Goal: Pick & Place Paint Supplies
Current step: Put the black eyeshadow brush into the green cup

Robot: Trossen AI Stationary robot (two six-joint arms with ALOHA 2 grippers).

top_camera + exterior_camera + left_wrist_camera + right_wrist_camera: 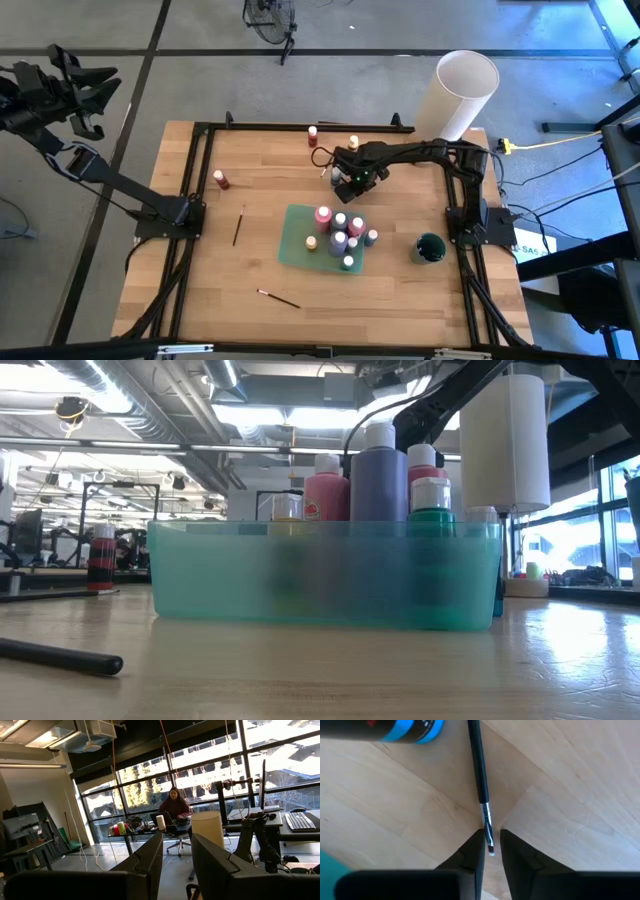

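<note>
A thin black-handled brush (479, 765) lies flat on the wooden table (250, 270), far of the green tray (298, 243). My right gripper (492, 837) points down over its bristle end, narrowly open, with one finger on each side of the metal ferrule and tip (490, 842). In the high view the right gripper (337, 180) is at the table's far middle. Several paint bottles (340, 238) stand upright in the tray. My left gripper (177, 850) is open and holds nothing; it stays raised off the table's far left corner (85, 95). My right gripper comes at the brush from above, its fingers standing on either side of the bristle end (489, 832), which lies on the table. One finger (477, 847) is right against the ferrule, and bare wood shows beside the other. Whether either finger touches the brush, I cannot tell.
Loose bottles stand at the far edge (312, 133) (353, 142) and at the left (220, 178). A dark bottle with a blue band (412, 731) is close to the brush. Two more brushes (238, 225) (278, 297) lie left and near. At the right are a dark green cup (430, 248) and a white cylinder (462, 90).
</note>
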